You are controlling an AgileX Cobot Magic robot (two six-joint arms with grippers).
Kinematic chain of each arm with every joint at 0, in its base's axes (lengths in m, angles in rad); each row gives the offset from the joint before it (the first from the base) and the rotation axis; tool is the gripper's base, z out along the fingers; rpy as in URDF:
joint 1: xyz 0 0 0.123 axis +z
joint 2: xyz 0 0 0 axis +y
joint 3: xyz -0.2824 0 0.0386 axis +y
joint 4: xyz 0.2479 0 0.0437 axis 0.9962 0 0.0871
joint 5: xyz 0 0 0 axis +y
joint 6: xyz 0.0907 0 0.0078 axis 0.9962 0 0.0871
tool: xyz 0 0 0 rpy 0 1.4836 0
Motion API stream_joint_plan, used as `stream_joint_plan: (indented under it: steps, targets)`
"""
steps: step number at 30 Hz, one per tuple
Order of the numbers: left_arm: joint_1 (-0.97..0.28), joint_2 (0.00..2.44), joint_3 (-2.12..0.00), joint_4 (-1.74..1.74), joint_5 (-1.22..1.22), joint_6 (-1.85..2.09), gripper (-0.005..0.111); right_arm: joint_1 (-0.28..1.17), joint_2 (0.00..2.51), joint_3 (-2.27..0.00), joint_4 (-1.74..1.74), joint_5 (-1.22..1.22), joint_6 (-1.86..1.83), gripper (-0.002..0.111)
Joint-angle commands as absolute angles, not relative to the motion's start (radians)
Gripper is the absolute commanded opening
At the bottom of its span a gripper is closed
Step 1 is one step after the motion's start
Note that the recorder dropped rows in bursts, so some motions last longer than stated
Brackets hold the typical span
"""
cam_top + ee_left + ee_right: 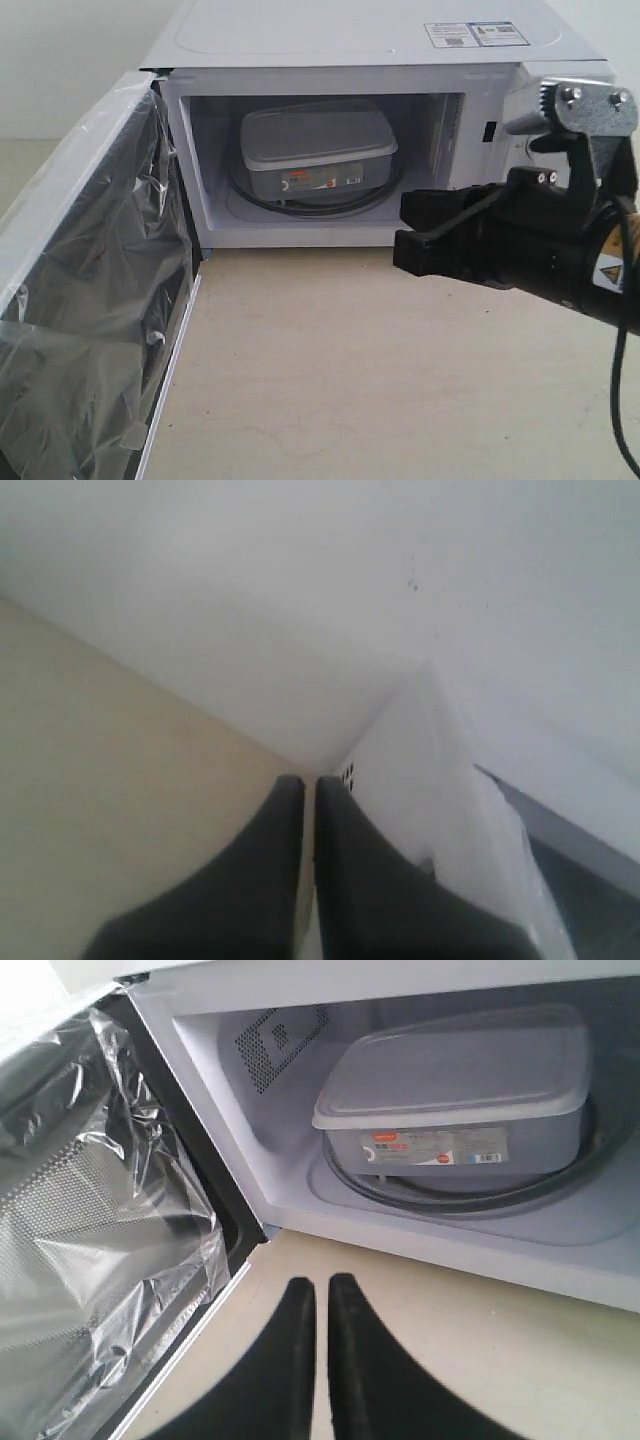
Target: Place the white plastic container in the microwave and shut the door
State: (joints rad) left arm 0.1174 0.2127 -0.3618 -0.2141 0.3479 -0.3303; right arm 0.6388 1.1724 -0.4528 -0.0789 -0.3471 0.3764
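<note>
The white plastic container (315, 150) sits on the glass turntable (335, 207) inside the microwave (350, 35), red-and-white label facing out. The right wrist view shows the same container (455, 1070) with its lid on. The door (85, 300) stands wide open at the left, its dark window under crinkled clear film. My right gripper (405, 232) hovers outside the opening, low at its right side, shut and holding nothing (320, 1285). My left gripper (310, 782) is shut and empty, right beside the door's white outer face (430, 790). It is out of the exterior view.
The microwave stands on a beige tabletop (380, 370), which stretches out in front of the cavity. A white wall (300, 600) rises behind the door. Stickers (475, 34) lie on the microwave's top. The perforated vent (275, 1045) marks the cavity's side wall.
</note>
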Motion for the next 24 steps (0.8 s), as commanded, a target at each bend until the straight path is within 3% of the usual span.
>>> stream_joint_plan:
  steps: [1, 7, 16, 24]
  targets:
    - [0.118, 0.284, -0.453, -0.385, 0.5, -0.095, 0.004, 0.638, 1.08, -0.45, -0.085, -0.196, 0.347, 0.0]
    - [0.118, 0.378, -0.552, -0.712, 0.695, 0.269, 0.004, 0.638, 0.968, -0.45, -0.085, -0.099, 0.325, 0.0]
    - [0.118, 0.562, -0.653, -0.706, 0.98, 0.308, 0.004, 0.638, 0.798, -0.45, -0.087, 0.155, 0.297, 0.0]
    - [0.118, 0.614, -0.689, -0.75, 0.997, 0.308, 0.004, 0.638, 0.747, -0.45, -0.087, 0.261, 0.297, 0.0]
